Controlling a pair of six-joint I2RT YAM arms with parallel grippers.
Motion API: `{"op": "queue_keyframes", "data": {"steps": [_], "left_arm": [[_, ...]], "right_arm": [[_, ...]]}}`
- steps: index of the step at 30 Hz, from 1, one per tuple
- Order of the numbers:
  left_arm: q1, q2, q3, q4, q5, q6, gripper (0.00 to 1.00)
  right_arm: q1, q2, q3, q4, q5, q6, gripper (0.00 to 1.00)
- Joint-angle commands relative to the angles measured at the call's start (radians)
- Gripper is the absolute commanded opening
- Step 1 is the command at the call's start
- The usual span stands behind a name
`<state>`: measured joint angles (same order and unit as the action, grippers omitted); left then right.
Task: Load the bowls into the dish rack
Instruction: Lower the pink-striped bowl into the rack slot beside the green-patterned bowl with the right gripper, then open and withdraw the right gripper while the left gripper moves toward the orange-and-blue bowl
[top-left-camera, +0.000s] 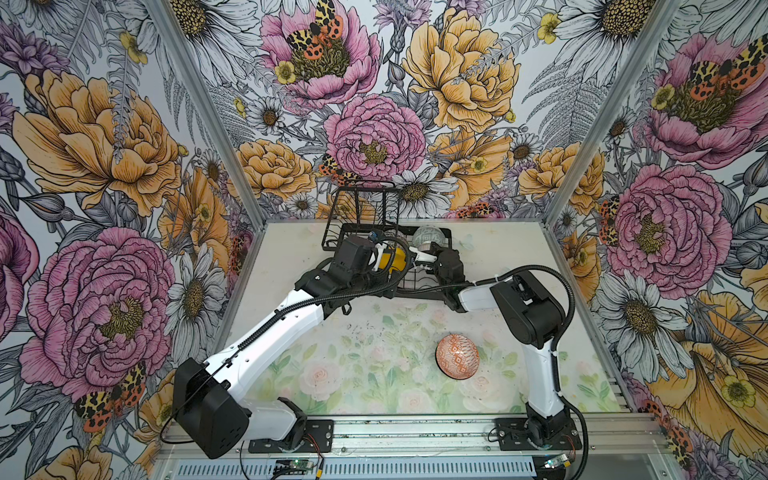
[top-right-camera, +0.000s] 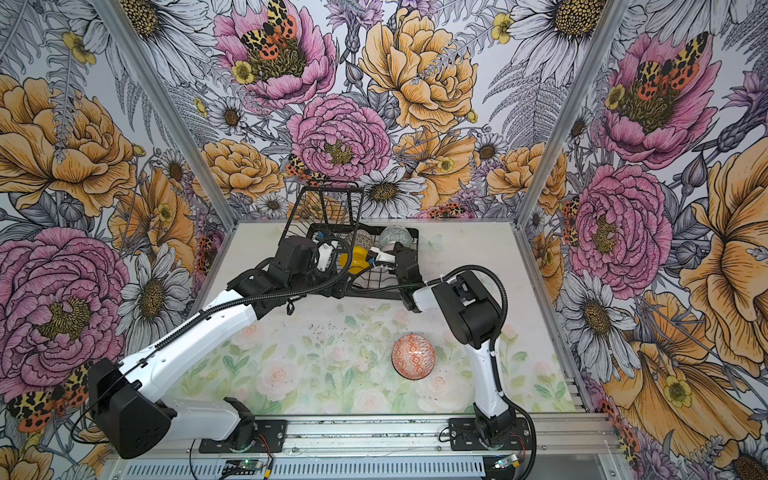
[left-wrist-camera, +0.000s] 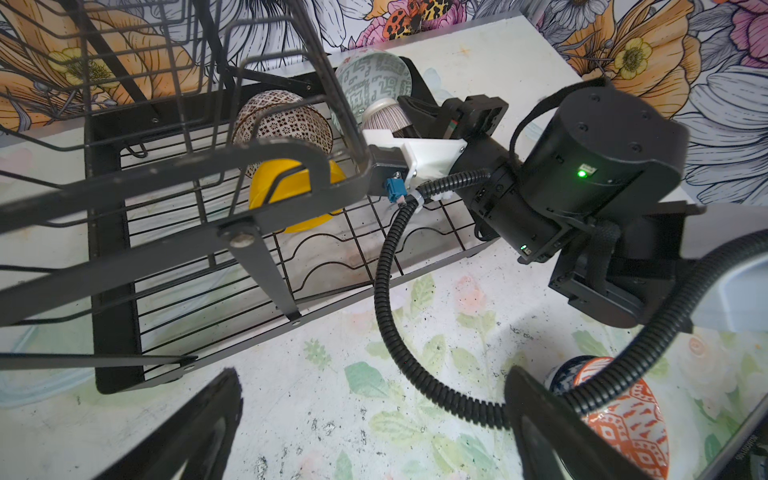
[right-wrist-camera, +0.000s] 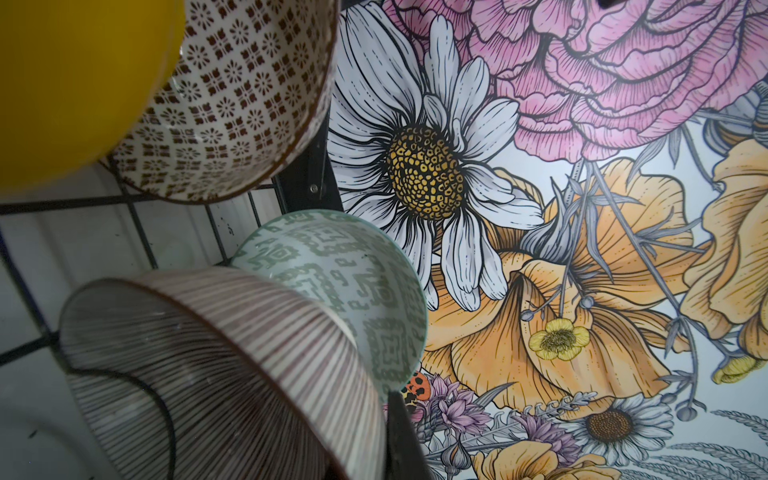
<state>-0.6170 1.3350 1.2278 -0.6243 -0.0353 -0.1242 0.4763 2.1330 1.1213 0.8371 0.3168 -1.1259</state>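
Flower-papered walls on three sides, pale rose-printed counter (top-left-camera: 498, 249) below. In both top views, at upper middle of frame against the back wall: dish rack (left-wrist-camera: 110, 249), with both arms reaching towards it.

Tipped on edge in its base tray:
- brown-white patterned bowl (left-wrist-camera: 286, 120)
- yellow bowl (right-wrist-camera: 75, 83), just below the patterned one in the top views
- pale green bowl (left-wrist-camera: 374, 79), to the right of the patterned one

Leaning on the green one: pink-lined bowl (right-wrist-camera: 216, 353). Right claw (left-wrist-camera: 405, 111) closed and, by the look of it, pinching that bowl's rim. Fourth placement judged nearly done, with release not yet made.

Left claw (left-wrist-camera: 374, 376) spread wide and empty, hanging over bare counter by the rack's front edge.

Left to load:
- orange-white bowl (top-left-camera: 457, 356), lower right of centre in the top views, well apart from the rack
- blue-white bowl (left-wrist-camera: 563, 374), peeping out against the orange one; cannot tell whether beside or beneath it

Roughly two thirds through, as judged from the count.
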Motion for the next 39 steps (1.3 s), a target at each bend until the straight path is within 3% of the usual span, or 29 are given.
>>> {"op": "queue_keyframes", "data": {"steps": [1, 9, 10, 13, 14, 23, 31, 39], "left_arm": [[0.010, -0.023, -0.016, 0.021, 0.012, -0.014, 0.99], [0.012, -0.024, -0.019, 0.021, 0.015, -0.012, 0.99], [0.013, -0.025, -0.020, 0.021, 0.017, -0.012, 0.99], [0.017, -0.028, -0.023, 0.021, 0.015, -0.011, 0.99], [0.018, -0.030, -0.024, 0.022, 0.015, -0.009, 0.99], [0.031, -0.040, -0.036, 0.023, 0.018, -0.006, 0.99], [0.039, -0.043, -0.052, 0.045, 0.038, 0.012, 0.99], [0.040, -0.065, -0.083, 0.080, 0.053, 0.020, 0.99]], "right_arm": [[-0.005, -0.052, -0.006, -0.017, -0.001, 0.026, 0.13], [-0.015, -0.090, -0.024, -0.034, -0.004, 0.032, 0.34], [-0.015, -0.099, -0.029, -0.035, -0.003, 0.033, 0.41], [-0.016, -0.145, -0.052, -0.057, -0.013, 0.059, 0.89], [-0.016, -0.164, -0.061, -0.067, -0.015, 0.078, 0.99], [-0.010, -0.380, -0.161, -0.219, 0.013, 0.242, 0.99], [0.004, -0.565, -0.140, -0.600, -0.005, 0.486, 1.00], [0.015, -0.673, 0.051, -1.085, -0.103, 0.873, 1.00]]}}
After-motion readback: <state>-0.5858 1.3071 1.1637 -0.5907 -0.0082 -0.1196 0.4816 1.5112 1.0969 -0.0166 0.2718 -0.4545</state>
